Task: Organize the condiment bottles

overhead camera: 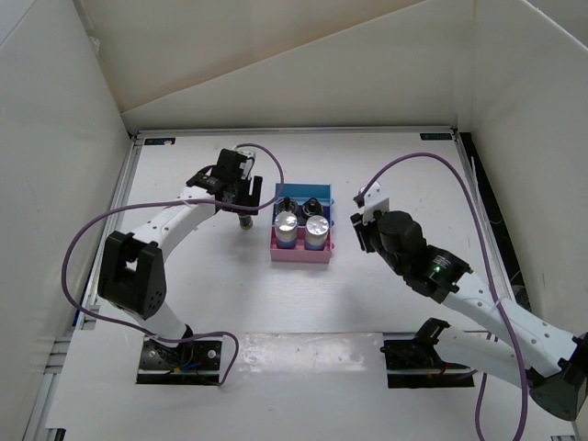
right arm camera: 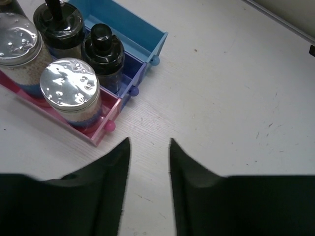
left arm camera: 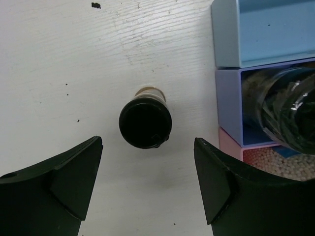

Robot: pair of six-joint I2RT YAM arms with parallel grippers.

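A black-capped condiment bottle (left arm camera: 145, 123) stands upright on the white table, left of the rack (overhead camera: 301, 254). My left gripper (left arm camera: 147, 145) hangs over it (overhead camera: 245, 221), open, one finger on each side and neither touching it. Two silver-topped bottles (right arm camera: 70, 88) (right arm camera: 17, 42) stand in the rack's pink front row. Two black-capped bottles (right arm camera: 103, 46) (right arm camera: 58, 24) stand in the blue row behind them. My right gripper (right arm camera: 149, 142) is over bare table right of the rack (right arm camera: 106, 127), shut to a narrow gap with nothing in it.
The rack's rear light-blue step (right arm camera: 129, 30) holds nothing. White walls (overhead camera: 55, 138) enclose the table on the left, back and right. Purple cables (overhead camera: 404, 165) loop off both arms above the table.
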